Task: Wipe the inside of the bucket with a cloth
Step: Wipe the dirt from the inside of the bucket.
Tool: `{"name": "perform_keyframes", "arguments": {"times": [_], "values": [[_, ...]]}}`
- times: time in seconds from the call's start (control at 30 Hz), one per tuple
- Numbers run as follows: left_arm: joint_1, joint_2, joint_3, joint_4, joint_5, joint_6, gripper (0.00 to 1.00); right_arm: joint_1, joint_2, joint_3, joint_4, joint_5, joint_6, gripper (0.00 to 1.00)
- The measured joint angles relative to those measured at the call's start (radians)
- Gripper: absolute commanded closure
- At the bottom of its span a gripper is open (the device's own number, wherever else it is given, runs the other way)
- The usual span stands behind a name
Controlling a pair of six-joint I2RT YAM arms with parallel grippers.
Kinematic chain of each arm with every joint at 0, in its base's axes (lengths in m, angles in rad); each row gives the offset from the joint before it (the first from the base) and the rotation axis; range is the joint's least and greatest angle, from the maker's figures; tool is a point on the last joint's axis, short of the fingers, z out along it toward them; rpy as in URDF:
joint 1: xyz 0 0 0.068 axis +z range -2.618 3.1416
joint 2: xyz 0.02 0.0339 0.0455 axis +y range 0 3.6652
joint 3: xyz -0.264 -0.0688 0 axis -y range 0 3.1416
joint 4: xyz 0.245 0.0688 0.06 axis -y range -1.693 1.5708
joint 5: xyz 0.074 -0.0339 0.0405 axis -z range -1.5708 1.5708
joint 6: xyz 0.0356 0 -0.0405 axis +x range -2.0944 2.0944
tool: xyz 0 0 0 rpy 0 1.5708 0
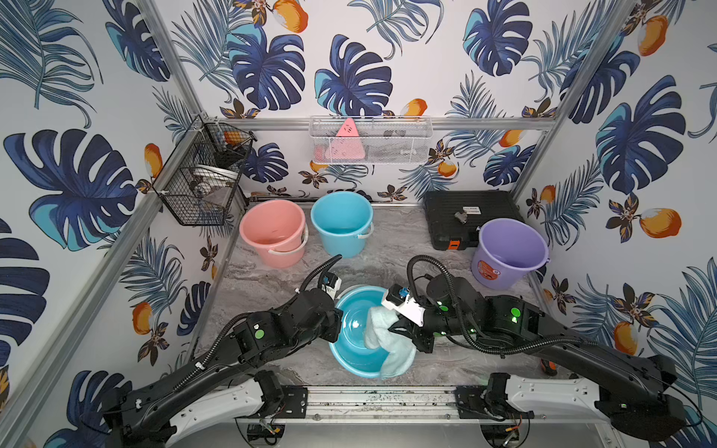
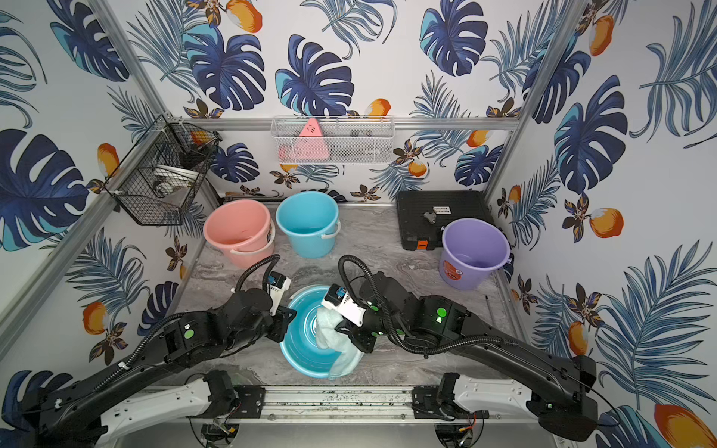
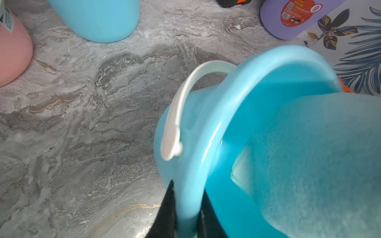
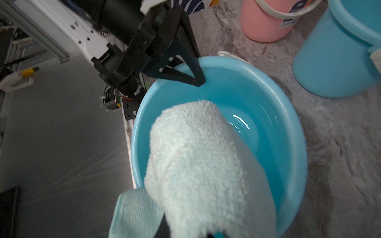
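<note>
Now, in a top view the round light blue plastic bucket [image 1: 351, 362] is at the front middle of the grey marbled table [image 1: 271, 279], with its mouth turned up toward the camera; the left claw [image 1: 338, 319] sits at 9 o'clock of the rim; in the left wrist view its two black fingers [image 3: 169, 206] are pressed together on the bucket wall, one outside and one inside; the fluffy pale mint microfibre cloth [image 1: 382, 329] lies inside the bucket on the 3 o'clock side, and one end hangs over the rim near 5 o'clock; the right claw [image 1: 397, 330] is just at 3 o'clock of the cloth, closed and pinching it; in the right wrist view the cloth covers this claw fully.
</note>
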Motion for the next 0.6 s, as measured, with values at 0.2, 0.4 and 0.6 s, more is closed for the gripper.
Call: {"name": "perform_keyframes", "arguments": {"times": [0.2,0.4,0.6], "values": [[-0.001,0.000,0.000,0.000,-0.003,0.000,1.00,0.002,0.091,0.043,-0.040,-0.034,0.346,1.00],[-0.003,0.003,0.000,0.001,-0.002,0.000,1.00,0.029,0.166,-0.002,0.011,-0.107,0.535,1.00],[-0.006,0.007,0.000,0.003,-0.002,0.000,1.00,0.053,0.254,-0.040,0.166,-0.115,0.590,1.00]]}}
